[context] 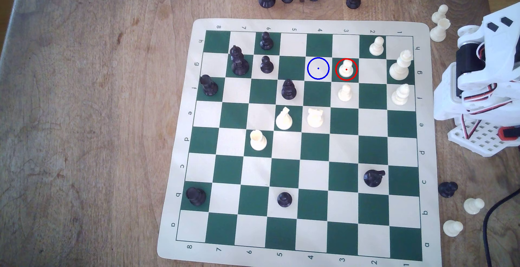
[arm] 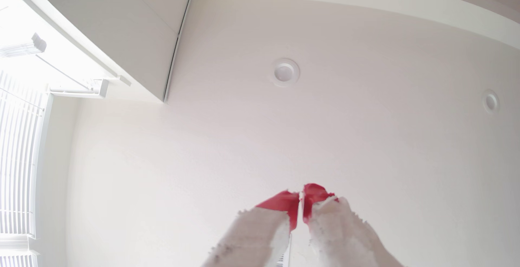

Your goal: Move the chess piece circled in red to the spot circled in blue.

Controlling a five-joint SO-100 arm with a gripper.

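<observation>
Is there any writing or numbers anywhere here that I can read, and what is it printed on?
"8 7 6 5 4 3 2 1": on the cream border of the green-and-cream chess mat, along its far and near edges.
"a b c d e f g h": on both side borders, rotated.
No other readable text: none on the pieces, the white robot arm or the ceiling.

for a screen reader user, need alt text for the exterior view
A cream pawn ringed in red stands on a green square, with the blue-ringed cream square empty just to its left in the exterior view. Other pieces dot the green-and-cream board; the white arm is folded at the right edge.
</observation>
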